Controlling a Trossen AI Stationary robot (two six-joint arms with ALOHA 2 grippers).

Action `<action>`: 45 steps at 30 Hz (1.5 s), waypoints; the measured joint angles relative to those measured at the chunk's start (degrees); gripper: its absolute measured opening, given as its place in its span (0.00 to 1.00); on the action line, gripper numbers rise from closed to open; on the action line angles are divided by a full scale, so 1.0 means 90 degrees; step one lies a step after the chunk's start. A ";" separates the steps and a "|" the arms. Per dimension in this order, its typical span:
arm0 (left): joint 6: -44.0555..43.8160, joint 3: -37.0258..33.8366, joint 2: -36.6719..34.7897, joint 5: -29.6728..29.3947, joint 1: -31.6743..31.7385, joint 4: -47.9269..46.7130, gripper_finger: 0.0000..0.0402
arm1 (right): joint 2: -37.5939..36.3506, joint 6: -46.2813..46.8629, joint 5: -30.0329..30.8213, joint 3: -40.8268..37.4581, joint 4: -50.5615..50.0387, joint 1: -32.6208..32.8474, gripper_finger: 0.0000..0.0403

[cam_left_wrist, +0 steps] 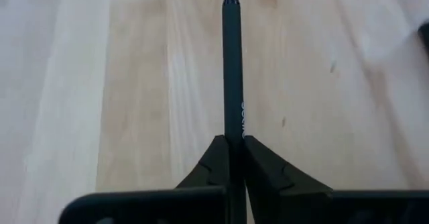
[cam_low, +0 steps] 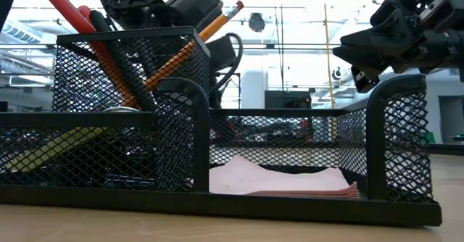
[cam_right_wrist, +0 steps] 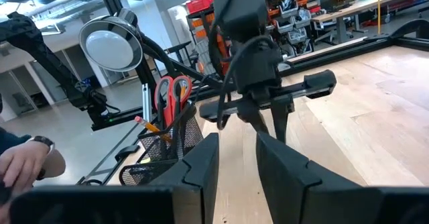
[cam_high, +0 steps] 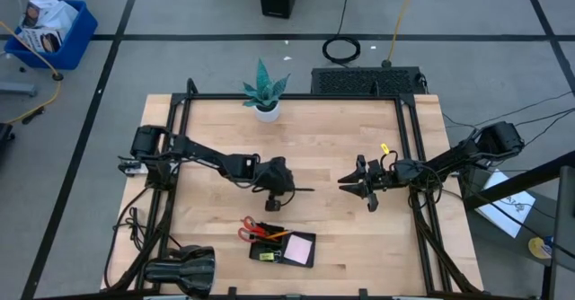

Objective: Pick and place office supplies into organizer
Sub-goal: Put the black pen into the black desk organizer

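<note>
Bright, even light falls from overhead, leaving soft shadows on the wooden table (cam_high: 305,147). From table height the windows behind glare white, silhouetting the mesh organizer (cam_low: 181,111). The left wrist's close view of the pen (cam_left_wrist: 232,63) looks slightly soft.

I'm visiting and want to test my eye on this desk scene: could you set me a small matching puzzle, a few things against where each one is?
Things:
1. black pen
2. pink note pad
3. scissors
4. potted plant

Places:
A. at the table's far edge, on its own
B. lying flat in the organizer's wide compartment
C. clamped in the left gripper, sticking out over bare wood
D. standing in the organizer's tall cup with a pencil

Pairs: 1-C, 2-B, 3-D, 4-A
</note>
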 joint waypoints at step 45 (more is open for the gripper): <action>-0.0681 0.0542 -0.0034 0.0880 -0.0610 0.0854 0.10 | -0.0002 -0.1431 0.0644 0.0005 0.0178 0.0001 0.23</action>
